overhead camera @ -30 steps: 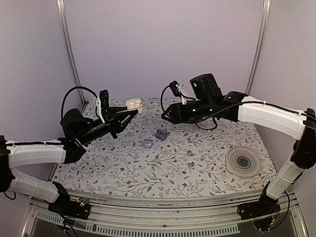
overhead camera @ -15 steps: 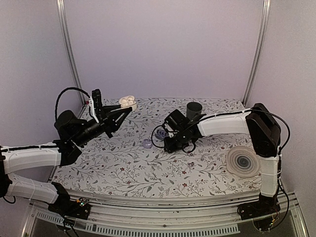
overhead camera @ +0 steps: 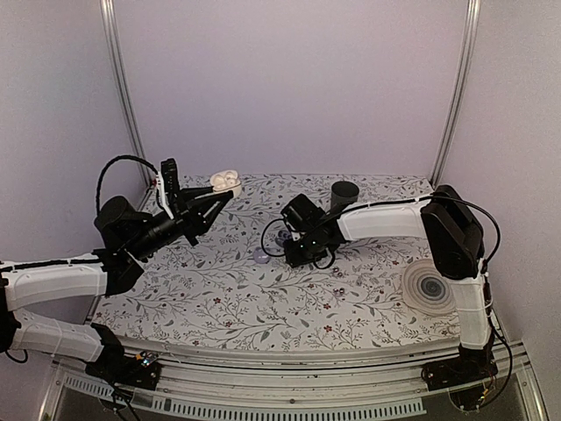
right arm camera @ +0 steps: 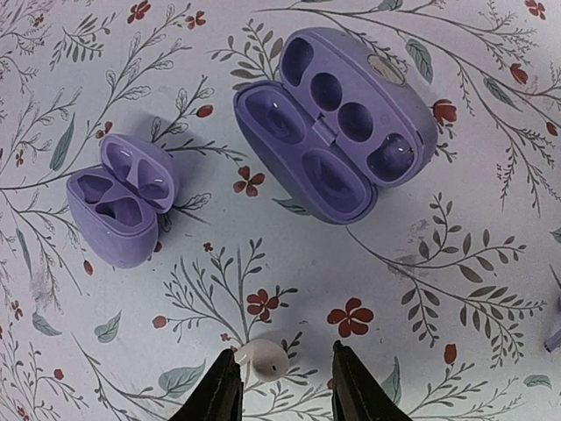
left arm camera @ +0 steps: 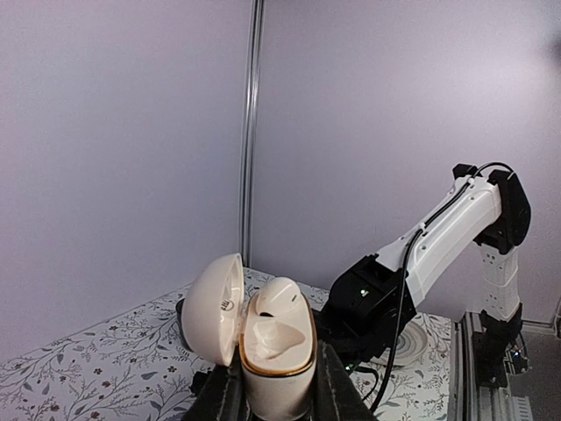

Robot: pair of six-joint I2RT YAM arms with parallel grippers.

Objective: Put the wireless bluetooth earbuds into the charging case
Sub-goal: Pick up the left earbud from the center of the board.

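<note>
My left gripper (left arm camera: 276,396) is shut on a cream clamshell charging case (left arm camera: 279,351) and holds it upright above the table's far left (overhead camera: 225,182). Its lid (left arm camera: 213,307) stands open and one white earbud (left arm camera: 282,298) sits in the far socket. The near socket shows bare. A second white earbud (right arm camera: 263,358) lies on the floral tablecloth. My right gripper (right arm camera: 282,386) hangs low over it, open, with the jaws on either side; the left finger (right arm camera: 223,390) is close beside the bud. In the top view the right gripper (overhead camera: 285,252) hides this bud.
Two open lilac cases lie just beyond the right gripper: a small one (right arm camera: 123,197) and a larger one (right arm camera: 337,123) with several sockets. A dark mug (overhead camera: 344,193) stands at the back. A ringed disc (overhead camera: 431,286) lies at the right.
The right arm has dropped from high above the table down to the cloth beside the lilac cases, its jaws a little narrower. The left gripper with the case moved slightly left.
</note>
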